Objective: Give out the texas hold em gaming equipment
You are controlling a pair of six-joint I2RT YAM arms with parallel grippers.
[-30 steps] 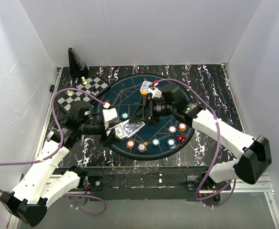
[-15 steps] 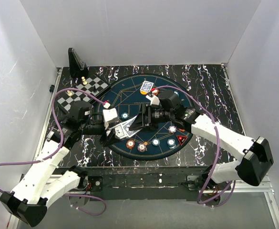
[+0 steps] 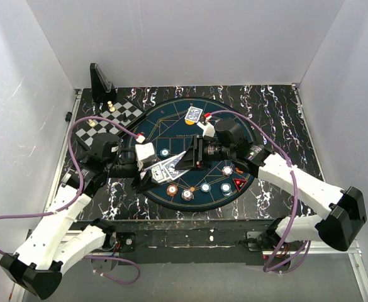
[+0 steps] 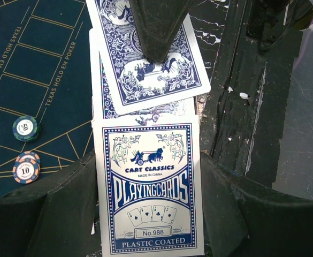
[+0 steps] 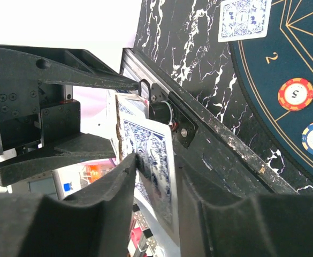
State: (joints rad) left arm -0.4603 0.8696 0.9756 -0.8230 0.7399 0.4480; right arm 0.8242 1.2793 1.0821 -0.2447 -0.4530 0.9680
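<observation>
left pincer [image 3: 153, 175], right pincer [image 3: 185, 161] meet over mat [image 3: 165, 126] — chips [image 3: 205, 187] near rim, far-left open

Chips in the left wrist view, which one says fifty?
The dark teal chip, lying alone on the blue mat; the orange-striped chip just below it reads ten.

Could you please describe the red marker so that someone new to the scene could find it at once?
Start at the round blue mat in the middle of the table and go to its near-right rim. There the red marker sits just right of a teal chip. It is the only triangle among round chips.
</observation>
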